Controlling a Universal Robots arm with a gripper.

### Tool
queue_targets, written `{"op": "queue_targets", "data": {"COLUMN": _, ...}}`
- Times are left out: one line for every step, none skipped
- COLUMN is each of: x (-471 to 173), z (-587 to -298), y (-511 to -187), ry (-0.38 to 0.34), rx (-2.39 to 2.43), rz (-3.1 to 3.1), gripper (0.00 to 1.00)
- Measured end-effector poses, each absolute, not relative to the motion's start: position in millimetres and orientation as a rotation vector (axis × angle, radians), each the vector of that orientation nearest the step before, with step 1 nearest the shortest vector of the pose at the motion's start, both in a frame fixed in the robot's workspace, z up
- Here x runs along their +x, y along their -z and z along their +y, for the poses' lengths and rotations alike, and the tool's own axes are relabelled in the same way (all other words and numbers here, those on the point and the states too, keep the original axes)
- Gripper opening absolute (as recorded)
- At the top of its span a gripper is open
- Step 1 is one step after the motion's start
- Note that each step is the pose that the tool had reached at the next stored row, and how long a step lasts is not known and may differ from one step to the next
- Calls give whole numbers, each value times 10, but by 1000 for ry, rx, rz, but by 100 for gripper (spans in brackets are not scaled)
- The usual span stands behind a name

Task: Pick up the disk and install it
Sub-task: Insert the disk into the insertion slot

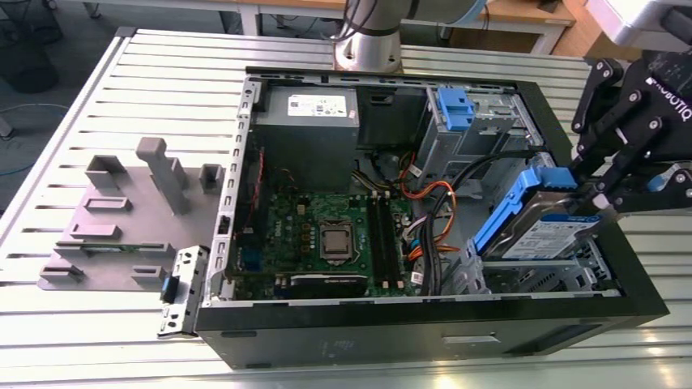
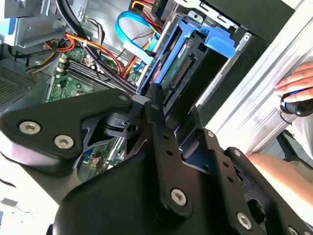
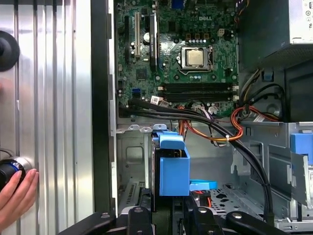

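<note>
End effector (image 1: 591, 197) clamped on the disk (image 1: 544, 235), disk tilted over the drive bay (image 1: 552, 271)

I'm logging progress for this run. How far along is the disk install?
Pickup looks done: the end effector grips the disk, which is off the table. In hand: the disk hangs tilted over the drive cage inside the case. Left: it is not yet seated in the cage.
</note>
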State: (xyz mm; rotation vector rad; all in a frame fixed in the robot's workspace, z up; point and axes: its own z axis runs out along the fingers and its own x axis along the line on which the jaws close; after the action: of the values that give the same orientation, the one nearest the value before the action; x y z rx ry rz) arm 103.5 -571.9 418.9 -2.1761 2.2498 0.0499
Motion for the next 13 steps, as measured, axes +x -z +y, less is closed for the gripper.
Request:
{"op": "queue_targets", "data": {"x": 1035, "z": -5720, "y": -4171, "ry": -50, "rx": -2176, "rz": 2250, "gripper": 35}}
{"op": "queue_targets", "data": {"x": 1035, "z": -5720, "y": -4154, "ry": -50, "rx": -2176, "rz": 2250, "gripper": 35}}
{"op": "queue_targets", "data": {"x": 1035, "z": -5720, "y": -4136, "ry": -50, "rx": -2176, "rz": 2250, "gripper": 35}}
{"op": "queue_targets", "data": {"x": 1035, "z": -5720, "y": -4116, "ry": -50, "rx": -2176, "rz": 2250, "gripper": 35}}
{"op": "queue_targets", "data": {"x": 1035, "z": -5720, "y": -4098, "ry": -50, "rx": -2176, "rz": 2250, "gripper": 35}}
{"op": "queue_targets", "data": {"x": 1035, "z": -5721, "y": -4080, "ry": -50, "rx": -2176, "rz": 2250, "gripper": 35}}
{"op": "queue_targets", "data": {"x": 1035, "z": -5721, "y": -4062, "ry": -50, "rx": -2176, "rz": 2250, "gripper": 35}}
{"op": "queue_targets", "data": {"x": 1035, "z": -5721, "y": -4044, "ry": -50, "rx": -2176, "rz": 2250, "gripper": 35}}
{"op": "queue_targets", "data": {"x": 1035, "z": -5721, "y": -4025, "ry": -50, "rx": -2176, "rz": 2250, "gripper": 35}}
{"op": "queue_targets", "data": {"x": 1035, "z": -5721, "y": -4008, "ry": -50, "rx": -2176, "rz": 2250, "gripper": 35}}
{"op": "queue_targets", "data": {"x": 1035, "z": -5721, "y": -3990, "ry": -50, "rx": -2176, "rz": 2250, "gripper": 35}}
{"op": "queue_targets", "data": {"x": 1035, "z": -5721, "y": -3972, "ry": -50, "rx": -2176, "rz": 2250, "gripper": 35}}
{"op": "queue_targets", "data": {"x": 1035, "z": -5721, "y": -3954, "ry": -50, "rx": -2176, "rz": 2250, "gripper": 35}}
